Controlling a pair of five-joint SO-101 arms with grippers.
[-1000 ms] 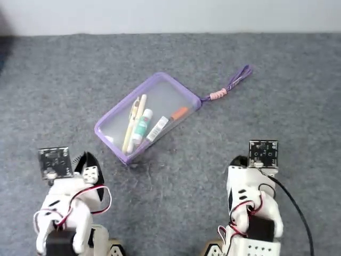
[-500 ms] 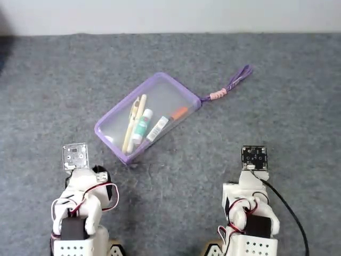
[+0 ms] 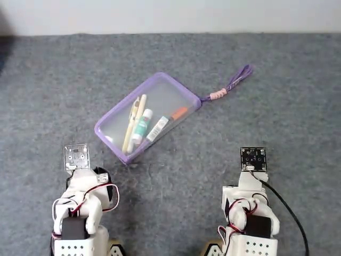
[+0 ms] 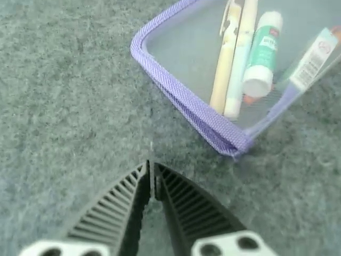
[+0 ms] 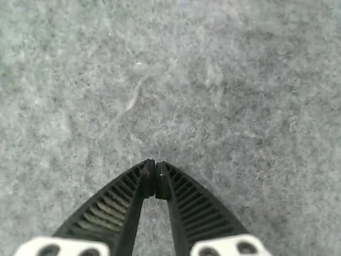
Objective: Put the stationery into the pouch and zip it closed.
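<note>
- The translucent purple-edged zip pouch (image 3: 149,114) lies on the grey felt counter (image 3: 277,69) just off centre toward 11 o'clock. Its long side runs from 7 to 1 o'clock, with the cream pens (image 3: 132,121), the teal-labelled glue stick (image 3: 141,127) and the other sticks inside it
- My left hand (image 4: 151,176) sits at 7 o'clock with its fingertips pressed together on nothing, near the pouch's nearest corner
- My right hand (image 5: 155,178), at 5 o'clock, is likewise closed up and empty, well apart from the pouch
- I cannot tell whether the zip runs fully home; if a gap is left, a pen could slide out once the pouch is lifted
- Any left-arm reach risks nudging that near corner, and I judge the light pouch would skate on the felt
- The purple cord with pink bead (image 3: 226,88) trails toward 2 o'clock, where a passing finger could snag it and drag the pouch
</note>
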